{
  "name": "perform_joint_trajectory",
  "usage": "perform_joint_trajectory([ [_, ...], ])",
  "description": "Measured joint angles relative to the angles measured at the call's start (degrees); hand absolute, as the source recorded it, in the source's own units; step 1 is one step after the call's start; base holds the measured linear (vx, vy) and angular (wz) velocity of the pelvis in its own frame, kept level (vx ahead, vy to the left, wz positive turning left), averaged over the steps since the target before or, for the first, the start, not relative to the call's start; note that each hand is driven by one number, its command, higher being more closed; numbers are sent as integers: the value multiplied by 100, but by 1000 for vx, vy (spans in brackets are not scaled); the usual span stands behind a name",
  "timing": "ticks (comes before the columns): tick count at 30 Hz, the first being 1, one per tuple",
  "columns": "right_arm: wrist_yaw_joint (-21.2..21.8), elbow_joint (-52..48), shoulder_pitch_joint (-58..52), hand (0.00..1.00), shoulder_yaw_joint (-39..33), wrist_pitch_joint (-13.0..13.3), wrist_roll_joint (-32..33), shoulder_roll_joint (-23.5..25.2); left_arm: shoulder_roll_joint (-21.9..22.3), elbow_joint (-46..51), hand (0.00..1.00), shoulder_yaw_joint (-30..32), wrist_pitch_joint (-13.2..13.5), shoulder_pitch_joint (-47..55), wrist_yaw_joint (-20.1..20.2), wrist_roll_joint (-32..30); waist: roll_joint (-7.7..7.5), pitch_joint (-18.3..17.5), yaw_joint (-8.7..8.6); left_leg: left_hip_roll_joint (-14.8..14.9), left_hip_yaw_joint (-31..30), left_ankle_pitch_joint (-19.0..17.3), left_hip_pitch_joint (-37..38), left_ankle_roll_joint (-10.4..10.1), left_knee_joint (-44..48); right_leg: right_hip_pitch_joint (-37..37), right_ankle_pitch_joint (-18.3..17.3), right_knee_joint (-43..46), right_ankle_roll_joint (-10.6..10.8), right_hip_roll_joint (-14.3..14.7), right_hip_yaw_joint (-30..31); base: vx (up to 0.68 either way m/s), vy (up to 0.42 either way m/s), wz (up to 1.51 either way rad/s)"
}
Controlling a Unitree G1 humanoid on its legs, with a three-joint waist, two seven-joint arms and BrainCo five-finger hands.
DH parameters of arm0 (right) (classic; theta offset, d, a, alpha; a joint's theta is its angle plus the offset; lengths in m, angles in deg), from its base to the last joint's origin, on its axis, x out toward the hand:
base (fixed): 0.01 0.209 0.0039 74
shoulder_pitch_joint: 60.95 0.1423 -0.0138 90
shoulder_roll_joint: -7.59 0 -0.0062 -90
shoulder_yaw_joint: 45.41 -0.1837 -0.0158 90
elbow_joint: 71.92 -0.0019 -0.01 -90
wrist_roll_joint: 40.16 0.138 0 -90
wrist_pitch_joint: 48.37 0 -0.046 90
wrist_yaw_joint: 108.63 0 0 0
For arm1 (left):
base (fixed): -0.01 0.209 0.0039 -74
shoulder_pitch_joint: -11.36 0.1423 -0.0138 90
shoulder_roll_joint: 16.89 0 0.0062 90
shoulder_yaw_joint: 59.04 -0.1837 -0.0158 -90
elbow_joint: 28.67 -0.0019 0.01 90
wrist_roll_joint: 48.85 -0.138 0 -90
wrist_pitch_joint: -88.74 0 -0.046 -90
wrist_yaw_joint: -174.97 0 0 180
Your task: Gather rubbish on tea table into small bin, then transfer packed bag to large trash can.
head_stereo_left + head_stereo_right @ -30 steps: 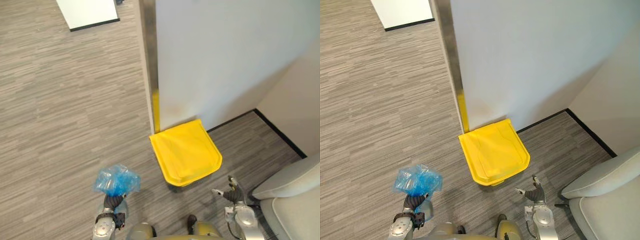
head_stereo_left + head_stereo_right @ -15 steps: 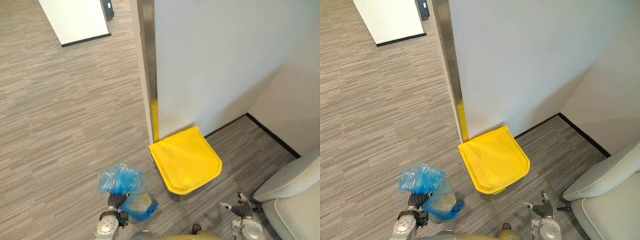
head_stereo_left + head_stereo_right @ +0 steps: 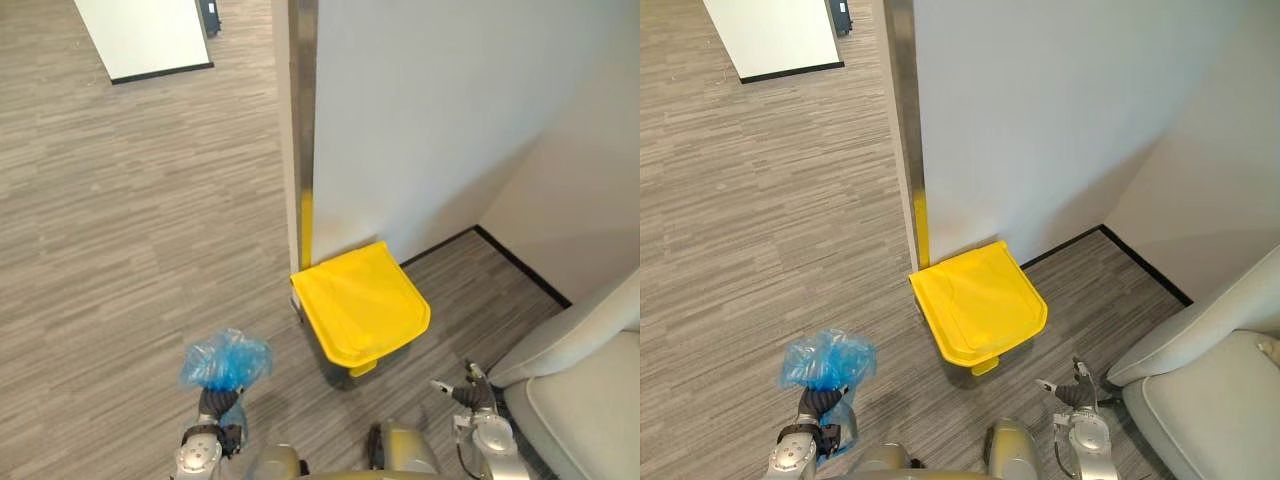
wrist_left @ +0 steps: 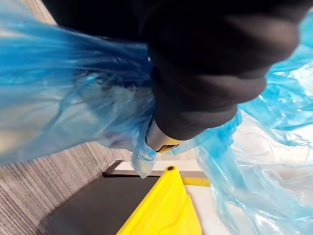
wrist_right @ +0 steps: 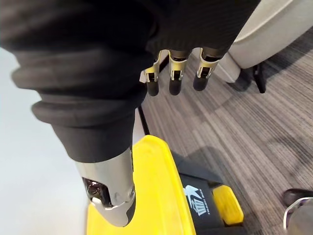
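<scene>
Plastic of the blue bag (image 3: pixel 226 359) is bunching in the tight grip of the left hand (image 3: pixel 214 408) at eight o'clock from the closed yellow trash can (image 3: pixel 362 305), while the right hand (image 3: pixel 463 394) is hovering empty and loose-fingered at four o'clock, likely free to open it

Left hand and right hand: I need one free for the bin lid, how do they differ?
The left hand is closed round the neck of the blue bag; the right hand holds nothing, fingers relaxed. The left hand is left of the yellow-lidded trash can, the right hand right of it. Both hang low.
</scene>
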Motion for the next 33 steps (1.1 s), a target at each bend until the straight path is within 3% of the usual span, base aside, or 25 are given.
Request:
perform_joint_trajectory([
  [1,-20,-3,10,0,1,-1,1,-3,4,-9,100,-12,0,-115,-2,2,-46,89,3,0,-108,-160,-17,-37,234,-102,240,-541,179,-83,-176,57,-80,46],
  [3,-85,-6,4,0,1,-27,0,-26,10,-23,100,-16,9,-283,-11,3,-107,216,2,-8,-301,-503,-76,-141,721,-193,255,-726,229,-224,-383,123,-135,57],
  [4,-96,-4,25,0,-2,-67,0,-95,50,-108,100,-15,13,-363,-22,6,-44,290,18,31,-499,-751,-13,-278,1002,-86,591,-677,253,-158,-304,216,-167,52],
  [5,-96,-4,73,0,-6,-70,0,-167,91,-164,100,-31,11,-426,-21,8,31,347,9,136,-627,-827,38,-374,1081,-26,615,-560,335,-55,-263,292,-175,51],
  [6,-93,-7,102,0,-41,-67,3,-207,89,-169,100,-56,14,-494,-14,7,152,455,-13,215,-848,-871,52,-472,1071,-88,427,-216,574,97,-53,338,-236,82],
  [7,-92,-37,18,0,-112,-68,27,-204,63,-170,100,-49,13,-624,-16,8,140,510,-27,200,-1128,-881,61,-534,971,-286,69,357,534,309,418,275,-205,96],
  [9,-87,-157,-215,0,-171,-73,98,-180,69,-167,100,-48,18,-725,-31,7,119,507,-18,221,-1426,-932,134,-629,879,-456,-337,1023,217,434,568,263,-204,87],
  [12,-75,-173,-114,0,-239,-81,191,-14,84,-170,100,-61,14,-736,-129,12,175,502,2,547,-1573,-971,163,-871,656,-628,-589,1431,85,562,251,341,-238,28],
  [14,-31,-183,-13,0,-225,-79,187,106,172,-175,100,-218,-10,-827,-121,9,171,488,1,718,-1655,-702,135,-1095,295,-681,-664,1362,54,635,76,265,-235,17],
  [17,46,-223,110,0,1,-76,185,120,338,-179,100,-233,-8,-841,-109,3,201,472,-61,812,-1760,-511,-3,-1153,141,-689,-632,1175,0,647,-81,131,-164,22],
  [21,32,-382,547,0,588,-75,175,121,314,-180,100,-259,-6,-830,-105,1,217,396,-12,880,-1837,-432,-301,-1213,-70,-842,-447,899,-124,647,-219,-31,-108,23],
  [26,-167,-382,2143,0,1035,-46,172,55,226,-93,100,-533,16,-782,-122,5,265,350,56,849,-2118,-226,-621,-1361,-359,-1105,-308,744,-168,632,-336,-57,-125,23],
  [28,-384,-333,2959,0,1116,-35,170,-232,252,108,100,-926,110,-830,-125,27,327,332,173,890,-2134,3,-816,-1548,-461,-1324,-289,776,-197,640,-398,6,-168,9],
  [33,-670,186,4094,0,1302,-99,176,-857,349,517,100,-1550,249,-1052,-129,136,350,342,166,1021,-2107,173,-896,-1726,-577,-1311,-155,683,-393,662,-554,1,-106,11],
])
